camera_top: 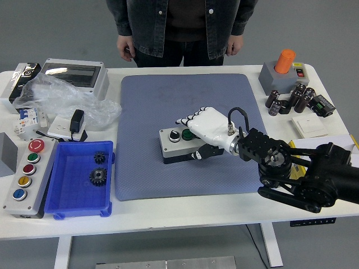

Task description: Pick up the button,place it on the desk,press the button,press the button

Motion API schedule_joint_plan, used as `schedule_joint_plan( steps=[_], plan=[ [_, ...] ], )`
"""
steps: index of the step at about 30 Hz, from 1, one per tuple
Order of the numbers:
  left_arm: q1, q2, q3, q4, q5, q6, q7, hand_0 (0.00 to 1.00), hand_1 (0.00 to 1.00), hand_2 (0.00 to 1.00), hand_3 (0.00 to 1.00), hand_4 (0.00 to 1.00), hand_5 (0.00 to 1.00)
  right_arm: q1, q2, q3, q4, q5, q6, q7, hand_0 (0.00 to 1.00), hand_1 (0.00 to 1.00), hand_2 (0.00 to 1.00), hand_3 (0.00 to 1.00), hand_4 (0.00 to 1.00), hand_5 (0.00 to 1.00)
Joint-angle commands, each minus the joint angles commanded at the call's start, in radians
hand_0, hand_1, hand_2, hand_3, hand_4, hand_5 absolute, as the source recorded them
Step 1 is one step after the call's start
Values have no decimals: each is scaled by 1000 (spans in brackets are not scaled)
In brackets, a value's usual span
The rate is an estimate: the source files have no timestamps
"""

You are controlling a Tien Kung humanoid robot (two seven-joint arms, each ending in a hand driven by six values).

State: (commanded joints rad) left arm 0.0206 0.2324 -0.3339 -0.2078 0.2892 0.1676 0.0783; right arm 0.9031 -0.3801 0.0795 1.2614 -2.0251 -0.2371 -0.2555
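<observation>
The robot hand (206, 128) covers the right part of the button box (178, 143). The person (179, 28) is cut off at the top edge.

The right robot hand (203, 132) reaches in from the right, fingers curled downward.

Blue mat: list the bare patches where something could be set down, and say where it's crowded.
The blue mat is bare across its far half, toward the person, and along its left strip beside the blue bin. Its near strip below the button box is free too. Crowded: mid-right, where the right hand covers the box, and the table's cluttered left and right ends.
</observation>
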Motion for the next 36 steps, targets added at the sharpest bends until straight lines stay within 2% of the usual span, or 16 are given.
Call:
schedule_joint_plan(
  steps=[4, 5, 15, 17, 20, 23, 24, 26, 29, 30, 35, 36],
  plan=[
    [2, -3, 2, 0, -3, -1, 1, 683, 700, 629, 635, 629, 297, 4, -5, 4, 19, 3, 3, -2, 728, 689, 783, 998, 827, 197],
    [2, -4, 3, 1, -4, -1, 1, 683, 700, 628, 634, 629, 298, 6, -8, 7, 27, 7, 3, -3, 736, 693, 838, 998, 841, 203],
    [0, -2, 14, 0, -10, -1, 0, 683, 700, 628, 633, 628, 299, 6, -35, 53, 96, 77, 10, -17, 735, 685, 848, 998, 863, 206],
    [-1, -1, 18, -1, -11, -1, 0, 683, 700, 628, 633, 628, 299, 1, -47, 75, 122, 99, 17, -20, 735, 685, 848, 998, 863, 206],
    [-1, -1, 24, -1, -14, -2, 0, 683, 699, 626, 632, 626, 298, -24, -90, 138, 188, 153, 46, -33, 729, 679, 850, 998, 883, 232],
    [-1, -1, 21, -2, -11, -2, -1, 683, 699, 626, 632, 626, 298, -80, -139, 219, 260, 192, 93, -74, 729, 679, 850, 998, 883, 232],
    [0, -1, 20, -2, -11, -1, -1, 683, 700, 627, 632, 622, 295, -99, -152, 245, 280, 187, 109, -93, 729, 674, 851, 998, 918, 272],
    [2, -3, 21, -2, -12, -1, -1, 683, 700, 627, 632, 622, 295, -144, -178, 309, 325, 154, 128, -134, 729, 674, 851, 998, 918, 272],
    [7, -7, 21, -1, -13, -1, -1, 683, 700, 627, 632, 622, 295, -226, -229, 419, 397, 93, 112, -181, 729, 674, 851, 998, 918, 272],
    [9, -8, 20, -1, -13, -1, 0, 683, 699, 626, 630, 620, 294, -251, -245, 451, 418, 75, 105, -189, 718, 664, 806, 998, 943, 324],
    [15, -8, 21, 2, -17, -2, 0, 683, 699, 626, 630, 620, 294, -376, -313, 603, 518, -5, 86, -213, 718, 664, 806, 998, 943, 324],
    [14, -8, 22, 2, -17, -2, 0, 683, 699, 625, 629, 620, 296, -393, -319, 625, 518, -16, 90, -218, 639, 595, 605, 793, 825, 297]
  ],
)
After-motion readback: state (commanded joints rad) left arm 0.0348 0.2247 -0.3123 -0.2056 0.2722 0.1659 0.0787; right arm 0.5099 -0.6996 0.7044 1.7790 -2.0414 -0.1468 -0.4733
